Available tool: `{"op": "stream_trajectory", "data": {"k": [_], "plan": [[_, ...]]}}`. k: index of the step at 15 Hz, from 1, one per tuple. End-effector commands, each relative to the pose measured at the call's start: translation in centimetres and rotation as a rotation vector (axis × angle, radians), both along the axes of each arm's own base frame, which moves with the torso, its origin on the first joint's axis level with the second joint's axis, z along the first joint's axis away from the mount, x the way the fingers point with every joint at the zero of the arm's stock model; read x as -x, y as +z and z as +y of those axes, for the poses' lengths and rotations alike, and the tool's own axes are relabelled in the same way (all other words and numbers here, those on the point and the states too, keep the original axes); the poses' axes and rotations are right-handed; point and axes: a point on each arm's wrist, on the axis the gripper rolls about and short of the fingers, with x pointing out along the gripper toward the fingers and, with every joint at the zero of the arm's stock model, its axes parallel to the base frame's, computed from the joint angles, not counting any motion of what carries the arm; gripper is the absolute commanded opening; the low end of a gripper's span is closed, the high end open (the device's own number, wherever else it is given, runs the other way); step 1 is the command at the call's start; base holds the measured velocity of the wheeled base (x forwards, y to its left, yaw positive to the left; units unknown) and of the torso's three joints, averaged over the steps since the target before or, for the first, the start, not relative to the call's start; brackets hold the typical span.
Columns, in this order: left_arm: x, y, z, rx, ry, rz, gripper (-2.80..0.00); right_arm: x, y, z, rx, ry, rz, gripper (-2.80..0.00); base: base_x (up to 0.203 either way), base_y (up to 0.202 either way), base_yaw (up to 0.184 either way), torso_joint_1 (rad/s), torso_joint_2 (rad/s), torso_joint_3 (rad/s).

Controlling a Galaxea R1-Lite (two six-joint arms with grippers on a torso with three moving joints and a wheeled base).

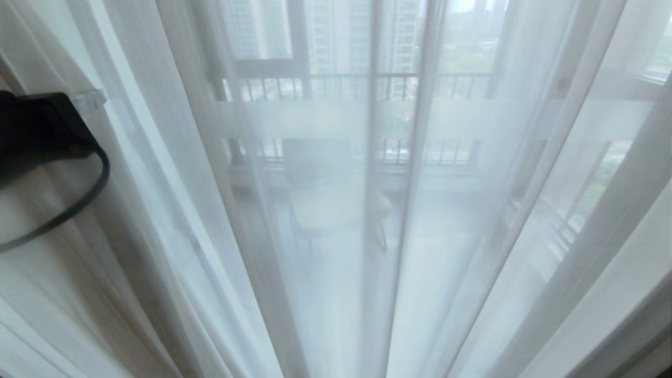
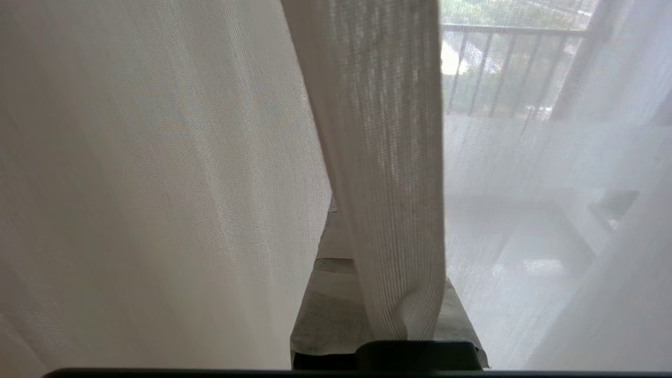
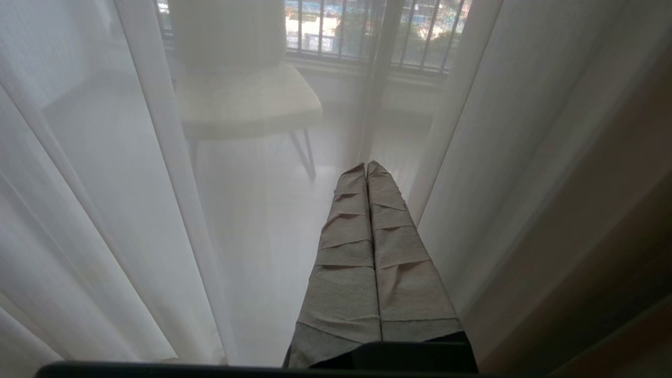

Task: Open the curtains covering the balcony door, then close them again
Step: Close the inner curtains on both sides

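Observation:
The white sheer curtains (image 1: 472, 236) hang shut across the whole head view. Behind them the balcony door (image 1: 325, 118) shows faintly, with its frosted band. My left arm (image 1: 37, 126) reaches into the curtains at the far left. In the left wrist view my left gripper (image 2: 378, 220) is shut on a ribbed fold of curtain (image 2: 388, 157), which runs between the tape-wrapped fingers (image 2: 325, 310) and hides their tips. My right gripper (image 3: 366, 169) is shut on nothing, its fingers pressed together and pointing at the sheer (image 3: 157, 210).
Through the sheer, a pale chair (image 3: 247, 100) stands on the balcony floor before a barred railing (image 1: 336, 86). A darker, heavier drape (image 3: 604, 236) hangs beside the right gripper. A black cable (image 1: 84, 194) loops below the left arm.

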Motion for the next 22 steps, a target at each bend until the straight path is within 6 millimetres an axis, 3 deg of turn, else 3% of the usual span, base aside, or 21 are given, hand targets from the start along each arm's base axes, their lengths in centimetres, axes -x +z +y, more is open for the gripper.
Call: {"op": "stream_trajectory", "data": {"k": [1,8,11,16,20,22], "plan": [[0.0,0.1,0.0,0.002,-0.001,-0.005,-2.80,0.0,0.0,0.0,0.001,0.001,0.000,-2.80,0.000,0.000,0.000,0.000,0.00,0.000],[0.1,0.3,-0.1,0.004,-0.007,-0.016,-2.80,0.0,0.0,0.0,0.001,0.001,0.000,-2.80,0.000,0.000,0.000,0.000,0.00,0.000],[0.4,1.0,-1.1,0.010,-0.066,-0.035,-2.80,0.0,0.0,0.0,0.001,0.001,-0.001,-2.80,0.000,0.000,0.000,0.000,0.00,0.000],[1.4,1.2,-5.3,0.014,-0.305,-0.031,-2.80,0.0,0.0,0.0,0.001,0.001,0.000,-2.80,0.000,0.000,0.000,0.000,0.00,0.000],[1.0,0.9,-9.2,-0.001,-0.461,0.004,-2.80,0.0,0.0,0.0,0.001,0.001,0.000,-2.80,0.000,0.000,0.000,0.000,0.00,0.000],[0.9,0.9,-10.1,-0.003,-0.490,0.009,-2.80,0.0,0.0,0.0,0.001,0.001,0.000,-2.80,0.000,0.000,0.000,0.000,0.00,0.000]]}}
